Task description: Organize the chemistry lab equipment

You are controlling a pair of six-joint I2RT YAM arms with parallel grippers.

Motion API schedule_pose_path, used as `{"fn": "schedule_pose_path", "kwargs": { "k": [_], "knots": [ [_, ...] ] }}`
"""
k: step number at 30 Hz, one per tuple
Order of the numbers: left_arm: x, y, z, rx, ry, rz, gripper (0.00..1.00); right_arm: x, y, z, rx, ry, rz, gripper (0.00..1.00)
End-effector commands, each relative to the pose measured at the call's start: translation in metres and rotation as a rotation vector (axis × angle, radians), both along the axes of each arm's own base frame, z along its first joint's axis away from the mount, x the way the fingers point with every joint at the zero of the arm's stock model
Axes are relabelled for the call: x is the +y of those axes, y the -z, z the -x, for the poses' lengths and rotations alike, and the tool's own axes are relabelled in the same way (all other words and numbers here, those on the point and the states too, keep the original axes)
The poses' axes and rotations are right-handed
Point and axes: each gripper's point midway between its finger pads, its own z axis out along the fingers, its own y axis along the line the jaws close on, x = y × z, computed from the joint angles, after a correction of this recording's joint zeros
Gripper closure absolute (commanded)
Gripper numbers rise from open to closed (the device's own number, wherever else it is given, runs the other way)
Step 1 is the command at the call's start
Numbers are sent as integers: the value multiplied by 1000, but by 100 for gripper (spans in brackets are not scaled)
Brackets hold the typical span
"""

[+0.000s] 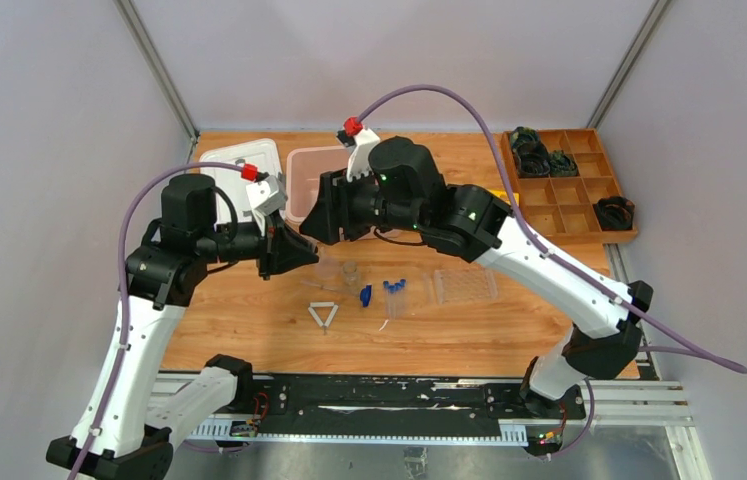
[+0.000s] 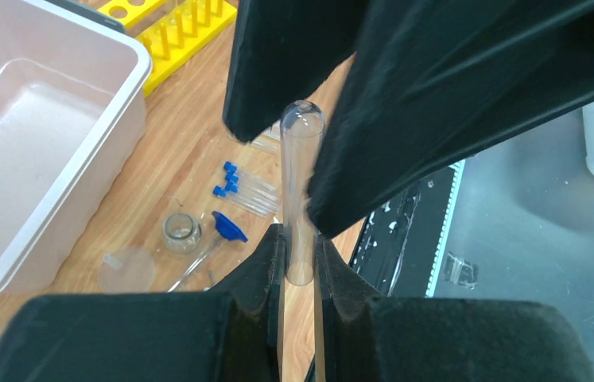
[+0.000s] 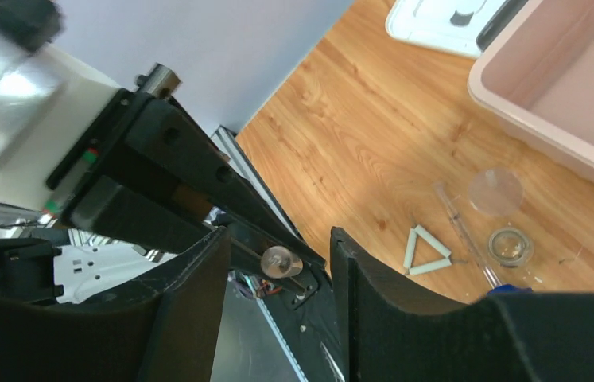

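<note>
The chemistry lab equipment (image 1: 395,297) is mostly unsorted. Below both grippers, the blue-capped tubes (image 2: 234,179), white triangle frame (image 3: 427,251), small beaker (image 2: 181,231) and tube tray (image 1: 466,286) lie loose on the table (image 1: 249,335). We see the left gripper (image 2: 300,239) clenched on a clear tube (image 2: 300,183). The tube's far end sits between the parted, released fingers of the right gripper (image 3: 279,243). The pink bin (image 2: 130,87) just beyond them shows nothing inside, so we judge nearly everything is left.

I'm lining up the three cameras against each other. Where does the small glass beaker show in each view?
Top external: small glass beaker near the table's middle.
Left wrist: lower left, right of the pink bin.
Right wrist: lower right, below the pink bin.
Shared landmark: the pink bin, in all three.
</note>
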Motion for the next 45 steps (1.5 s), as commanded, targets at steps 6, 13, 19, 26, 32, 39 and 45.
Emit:
{"fn": "schedule_pose_path", "kwargs": {
  "k": [6,13,19,26,32,39,45],
  "knots": [
    [5,3,10,-92,28,-27,98,-2,10,-3,59,-28,37,61],
    [6,9,3,-77,5,-47,100,1,15,-9,87,-29,39,66],
    [8,8,-1,-84,-20,-59,96,3,22,-12,102,-34,51,88],
    [24,12,-28,-62,-191,-127,0,-39,30,-45,78,91,105,100],
    [51,20,-61,-13,-421,-227,0,-156,70,-122,-86,508,405,100],
    [52,36,-70,63,-454,-255,0,-244,128,-180,-103,773,569,100],
    [52,48,-67,124,-416,-312,0,-261,166,-220,-109,826,567,100]
  ]
}}
